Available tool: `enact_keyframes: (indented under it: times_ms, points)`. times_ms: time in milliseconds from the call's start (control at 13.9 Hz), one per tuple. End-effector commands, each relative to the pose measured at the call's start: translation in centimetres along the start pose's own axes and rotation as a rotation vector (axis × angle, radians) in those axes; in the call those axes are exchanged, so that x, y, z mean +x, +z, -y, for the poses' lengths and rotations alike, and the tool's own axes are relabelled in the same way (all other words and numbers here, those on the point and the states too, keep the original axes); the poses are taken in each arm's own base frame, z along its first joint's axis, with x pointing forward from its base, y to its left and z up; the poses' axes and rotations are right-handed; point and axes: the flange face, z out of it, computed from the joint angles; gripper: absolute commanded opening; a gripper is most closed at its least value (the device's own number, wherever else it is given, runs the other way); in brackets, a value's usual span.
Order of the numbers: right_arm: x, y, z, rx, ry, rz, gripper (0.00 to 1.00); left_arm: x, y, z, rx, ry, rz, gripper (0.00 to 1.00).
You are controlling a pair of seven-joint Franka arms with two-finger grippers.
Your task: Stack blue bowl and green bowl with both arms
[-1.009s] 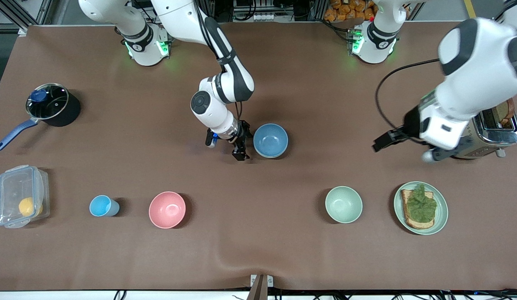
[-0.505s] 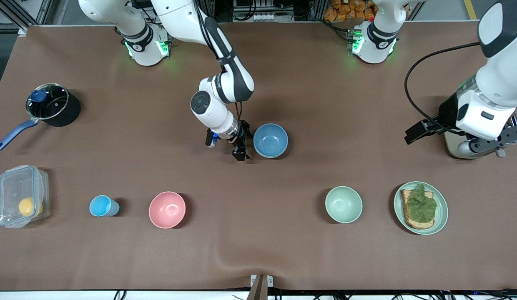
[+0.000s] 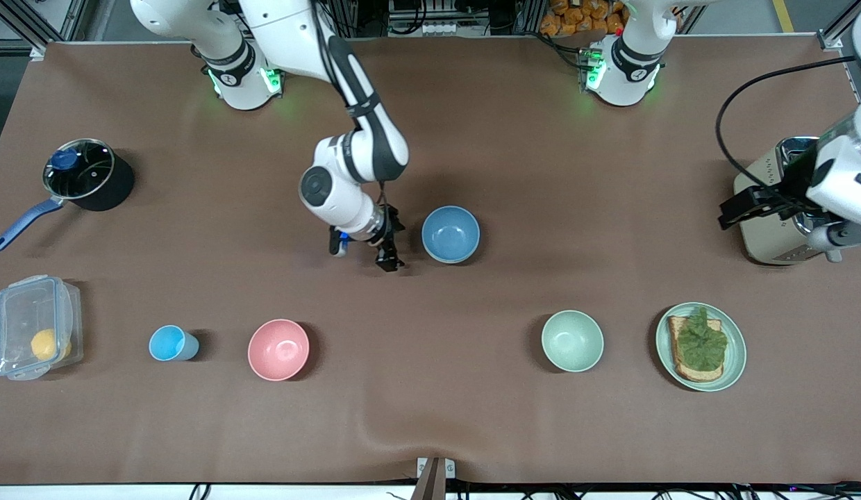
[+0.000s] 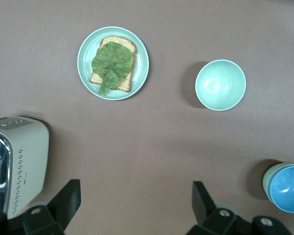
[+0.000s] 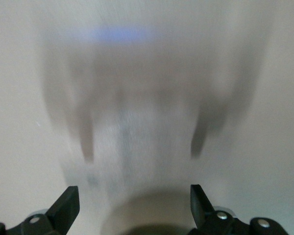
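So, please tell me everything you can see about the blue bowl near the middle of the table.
The blue bowl is round, plain sky-blue with a smooth glossy look, upright and empty. In the left wrist view its pale outer side shows below its rim; it is not nested inside another bowl. It stands near the table's middle, farther from the front camera than the mint-green bowl. The right gripper, open, is beside it and not touching; nothing else touches it.
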Motion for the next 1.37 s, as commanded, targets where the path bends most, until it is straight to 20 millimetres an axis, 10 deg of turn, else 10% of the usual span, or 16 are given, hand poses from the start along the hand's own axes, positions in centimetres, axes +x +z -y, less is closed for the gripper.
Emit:
enact_keyframes:
  times_ms: [0,433,1298]
  points:
    - [3.4,-5.3,0.2,-0.076,-0.05,0.053,1.0,-0.8,-1.2,-0.5,0.017,0.031,-0.007,1.0]
    - [10.5,-13.8,2.4,-0.24,-0.165,0.029,1.0,-2.1,-2.9,-1.4,0.022,0.08,-0.038,1.0]
    - [25.1,-36.8,5.4,-0.27,-0.548,0.01,1.0,-2.2,-2.8,-1.9,0.013,0.087,-0.032,1.0]
